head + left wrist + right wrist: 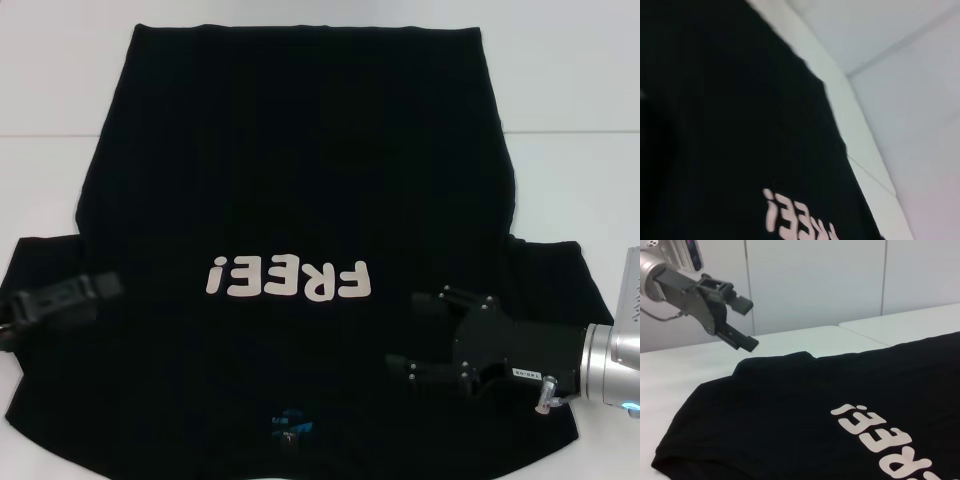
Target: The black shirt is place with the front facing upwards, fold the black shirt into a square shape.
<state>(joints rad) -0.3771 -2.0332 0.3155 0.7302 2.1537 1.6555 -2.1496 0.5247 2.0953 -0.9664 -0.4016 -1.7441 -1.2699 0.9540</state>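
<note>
The shirt [300, 200] lies flat and face up on the white table [580, 70], unfolded, covering most of its middle. Its long axis runs from the near edge to the far edge: the collar with a small blue label [290, 428] lies at the near edge, the hem at the far edge. The pale lettering [290, 280] therefore reads upside down in the head view. Both sleeves spread toward the left and right edges, near the front.

The left gripper [740, 322] is over the left sleeve, its fingers parted with a clear gap and holding nothing; the right wrist view shows it raised above the cloth. The right gripper [425, 335] is over the right chest area, beside the end of the lettering, its fingers spread wide and empty; whether they touch the cloth cannot be told.

A seam [570, 130] in the table runs left to right, passing under the shirt.
</note>
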